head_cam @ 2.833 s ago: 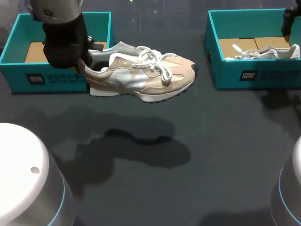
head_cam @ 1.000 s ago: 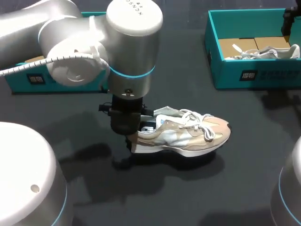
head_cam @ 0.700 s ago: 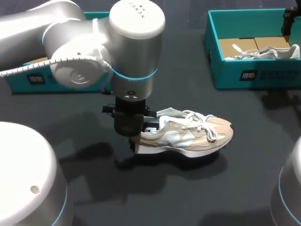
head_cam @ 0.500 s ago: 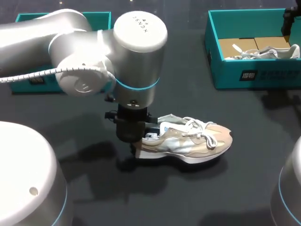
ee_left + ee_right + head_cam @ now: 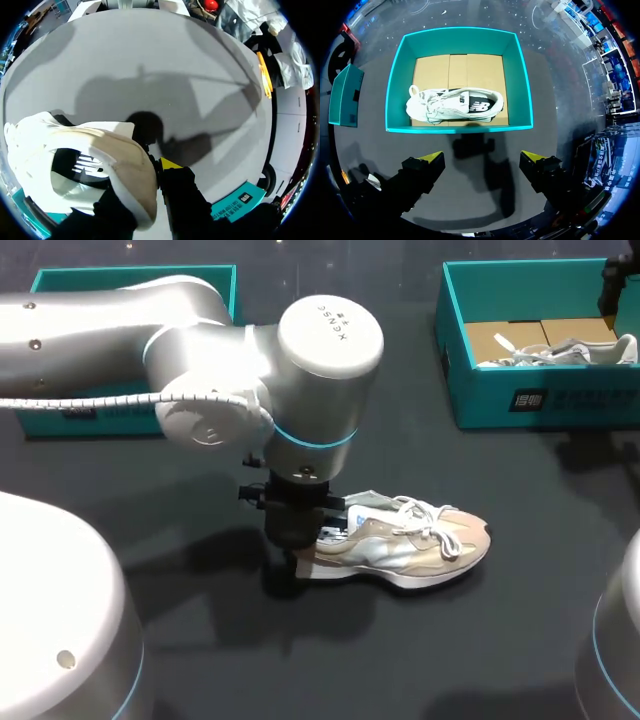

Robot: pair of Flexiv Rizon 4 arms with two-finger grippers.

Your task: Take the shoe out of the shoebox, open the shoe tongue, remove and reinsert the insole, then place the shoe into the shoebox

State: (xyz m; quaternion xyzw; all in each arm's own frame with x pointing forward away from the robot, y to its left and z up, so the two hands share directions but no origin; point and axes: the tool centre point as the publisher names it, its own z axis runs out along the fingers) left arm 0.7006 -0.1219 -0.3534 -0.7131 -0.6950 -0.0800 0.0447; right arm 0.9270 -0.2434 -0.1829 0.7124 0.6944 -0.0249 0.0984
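Shoes: 2, namely table shoe [image 5: 420, 545] and boxed shoe [image 5: 565, 352].
Boxes: 2, namely left box [image 5: 90, 418] and right box [image 5: 560, 400].
Grippers: 2, namely left gripper [image 5: 145, 176] and right gripper [image 5: 482, 159].

Robot lab: dark table [image 5: 450, 660], teal shoeboxes [image 5: 540, 400]

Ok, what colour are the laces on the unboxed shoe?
The shoe has white laces; the head view shows them best.

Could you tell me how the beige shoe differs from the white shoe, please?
The beige shoe stands upright on the table, heel held in the left tool; the white shoe sits upright in the right shoebox, untouched. Both are laced sneakers.
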